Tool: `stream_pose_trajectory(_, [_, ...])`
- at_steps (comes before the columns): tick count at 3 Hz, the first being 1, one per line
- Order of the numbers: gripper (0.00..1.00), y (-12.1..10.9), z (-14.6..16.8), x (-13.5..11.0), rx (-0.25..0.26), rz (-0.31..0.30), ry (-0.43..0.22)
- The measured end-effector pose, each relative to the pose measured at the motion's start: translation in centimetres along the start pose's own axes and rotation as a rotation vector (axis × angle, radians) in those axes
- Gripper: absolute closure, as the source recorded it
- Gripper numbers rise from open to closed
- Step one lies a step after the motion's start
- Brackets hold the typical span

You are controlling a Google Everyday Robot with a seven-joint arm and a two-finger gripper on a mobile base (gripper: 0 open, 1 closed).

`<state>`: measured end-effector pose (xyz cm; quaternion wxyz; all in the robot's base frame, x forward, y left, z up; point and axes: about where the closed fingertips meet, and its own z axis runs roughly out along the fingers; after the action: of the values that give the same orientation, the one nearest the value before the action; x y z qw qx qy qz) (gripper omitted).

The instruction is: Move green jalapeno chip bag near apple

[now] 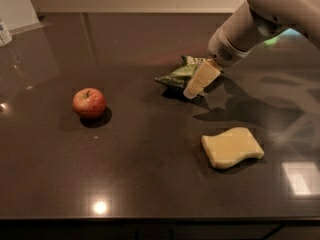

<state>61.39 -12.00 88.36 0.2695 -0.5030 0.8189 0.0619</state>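
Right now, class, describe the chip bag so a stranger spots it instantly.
On the dark countertop, look beyond the pale yellow wavy sponge, right of the round red apple, at the cream gripper. The chip bag alone is crumpled, shiny green foil.

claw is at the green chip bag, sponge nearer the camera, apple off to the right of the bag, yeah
No: the camera view shows the apple left of the green jalapeno chip bag, not right. The claw is at the bag and the sponge lies nearer the camera.
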Motion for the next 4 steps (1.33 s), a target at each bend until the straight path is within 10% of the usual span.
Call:
stream_pose_trajectory(1, [0.0, 0.1, 1.0, -0.5, -0.023, 0.004, -0.009])
stream_pose_trajectory(4, [0.64, -0.2, 1.1, -1.8, -0.047, -0.022, -0.025])
